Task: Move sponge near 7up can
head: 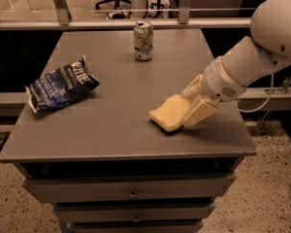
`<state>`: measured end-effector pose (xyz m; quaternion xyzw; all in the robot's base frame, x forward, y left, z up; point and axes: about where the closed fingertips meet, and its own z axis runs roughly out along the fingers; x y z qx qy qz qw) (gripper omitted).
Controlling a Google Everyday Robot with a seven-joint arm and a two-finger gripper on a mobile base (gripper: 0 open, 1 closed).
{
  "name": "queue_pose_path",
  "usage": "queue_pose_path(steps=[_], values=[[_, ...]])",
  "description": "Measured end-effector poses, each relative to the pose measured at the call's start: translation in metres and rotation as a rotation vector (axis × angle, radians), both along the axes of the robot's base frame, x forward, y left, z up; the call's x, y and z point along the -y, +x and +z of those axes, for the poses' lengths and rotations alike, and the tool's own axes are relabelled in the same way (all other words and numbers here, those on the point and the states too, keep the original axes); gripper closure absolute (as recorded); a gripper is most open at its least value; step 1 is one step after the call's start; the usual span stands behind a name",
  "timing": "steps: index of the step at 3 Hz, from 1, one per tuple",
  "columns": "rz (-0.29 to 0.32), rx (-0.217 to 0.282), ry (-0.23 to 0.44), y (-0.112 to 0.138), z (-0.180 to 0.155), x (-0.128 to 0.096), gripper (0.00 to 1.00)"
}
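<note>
The pale yellow sponge (166,113) lies flat on the grey table (111,130), right of centre near the front. The 7up can (143,41) stands upright at the back middle of the table, well apart from the sponge. My gripper (187,108) reaches in from the right and is low at the sponge's right end. It is closing, with one finger (192,88) behind the sponge and the other (200,112) in front of it, so the sponge's right end sits between them.
A dark blue chip bag (60,84) lies at the left side of the table. The table's right edge is just beyond my arm. Drawers are below the front edge. A rail runs behind the table.
</note>
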<state>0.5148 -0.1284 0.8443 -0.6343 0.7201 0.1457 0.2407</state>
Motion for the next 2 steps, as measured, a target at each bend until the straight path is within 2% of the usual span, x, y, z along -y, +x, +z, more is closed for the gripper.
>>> queue_pose_path(steps=[1,2], values=[[-0.013,0.007,-0.006,0.002,0.012,-0.003,0.81],[-0.072,0.112,-0.016,0.010,0.063,0.013,1.00]])
